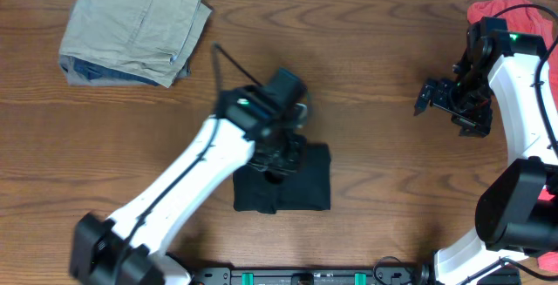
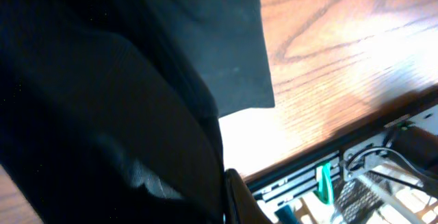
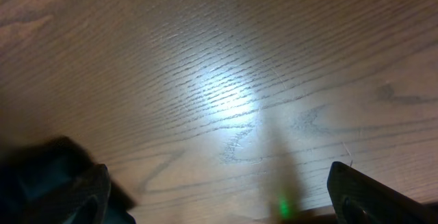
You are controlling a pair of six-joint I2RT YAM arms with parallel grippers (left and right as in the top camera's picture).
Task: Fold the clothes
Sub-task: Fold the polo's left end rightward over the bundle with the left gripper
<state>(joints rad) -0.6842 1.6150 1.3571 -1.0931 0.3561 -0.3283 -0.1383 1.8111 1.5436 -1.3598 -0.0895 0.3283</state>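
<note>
The clothes, a black shirt [image 1: 296, 185], lie folded into a compact rectangle near the table's front middle. My left gripper [image 1: 281, 156] is over the rectangle's upper middle, shut on a lifted part of the black fabric. In the left wrist view the shirt [image 2: 123, 94] fills the left side right down to one dark finger [image 2: 239, 200]; the other finger is hidden. My right gripper [image 1: 440, 98] hovers open over bare wood at the right, far from the shirt. In the right wrist view the right gripper [image 3: 219, 203] has nothing between its fingers.
Folded khaki trousers [image 1: 135, 28] rest on a grey-blue garment at the back left. A red T-shirt [image 1: 510, 10] lies at the back right behind the right arm. A black rail [image 2: 321, 169] runs along the table's front edge.
</note>
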